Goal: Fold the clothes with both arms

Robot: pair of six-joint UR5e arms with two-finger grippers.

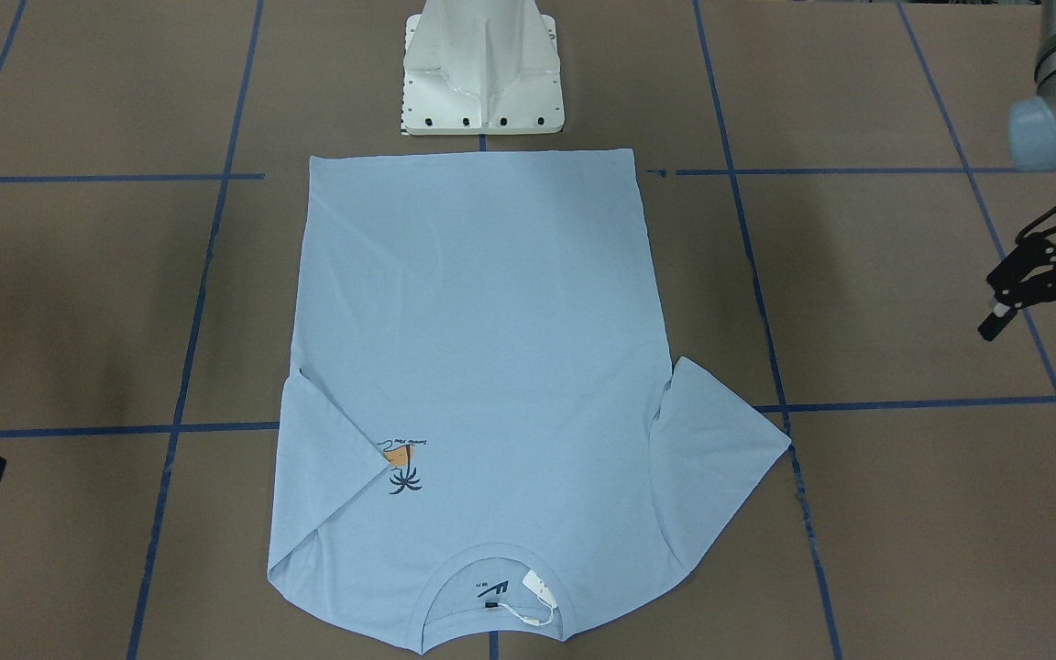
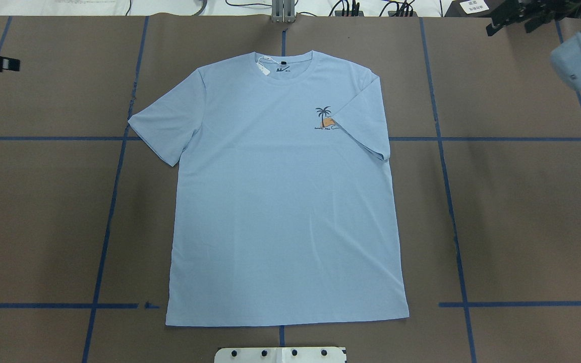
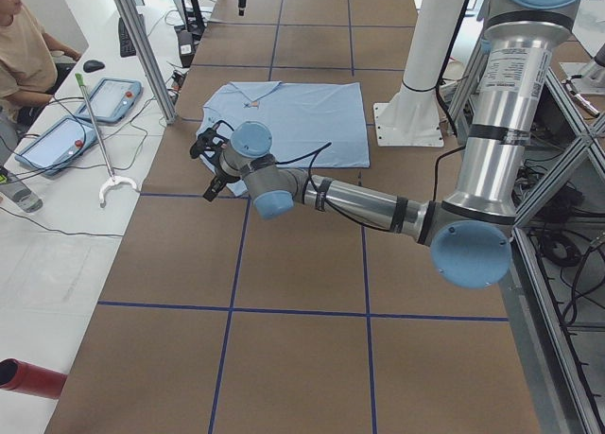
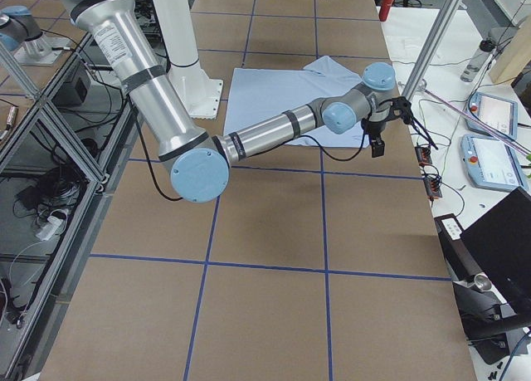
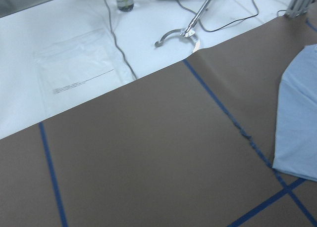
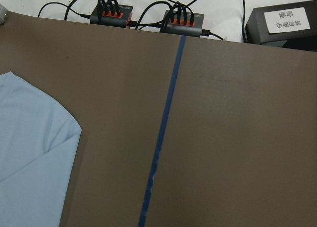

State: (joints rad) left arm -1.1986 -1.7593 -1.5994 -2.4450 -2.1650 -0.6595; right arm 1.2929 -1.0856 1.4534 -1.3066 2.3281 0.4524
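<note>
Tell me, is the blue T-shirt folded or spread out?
Spread, nearly all: the T-shirt lies flat, front up, one sleeve out. Only the other sleeve is turned in over the chest, touching the palm print.

The brown table (image 2: 522, 201), gridded with blue tape (image 2: 451, 217), carries a light blue T-shirt (image 2: 285, 201) spread flat.

Wide strips of bare brown counter (image 2: 522, 212) flank the flat T-shirt (image 2: 285, 201) on both sides; the white pedestal (image 2: 280, 354) sits just off its hem, while cabled hubs (image 6: 111, 14) and a metal post (image 2: 283, 11) line the counter's far edge past the collar.
</note>
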